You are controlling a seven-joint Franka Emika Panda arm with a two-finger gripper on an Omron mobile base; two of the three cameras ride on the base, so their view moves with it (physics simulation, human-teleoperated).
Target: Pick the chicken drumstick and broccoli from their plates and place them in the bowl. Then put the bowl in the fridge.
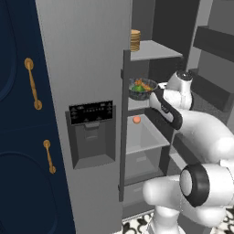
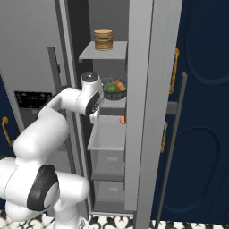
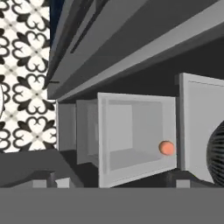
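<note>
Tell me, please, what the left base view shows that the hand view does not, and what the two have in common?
Left base view alone: the fridge's black dispenser panel, a stack of flat round golden things on the top shelf, the bowl on the middle shelf with the broccoli and chicken drumstick inside, and navy cabinets with gold handles.

Hand view alone: the black-and-white patterned floor in a tall strip down the left side.

Both: the small round orange-pink fruit on the shelf below the bowl, and the grey shelves.
</note>
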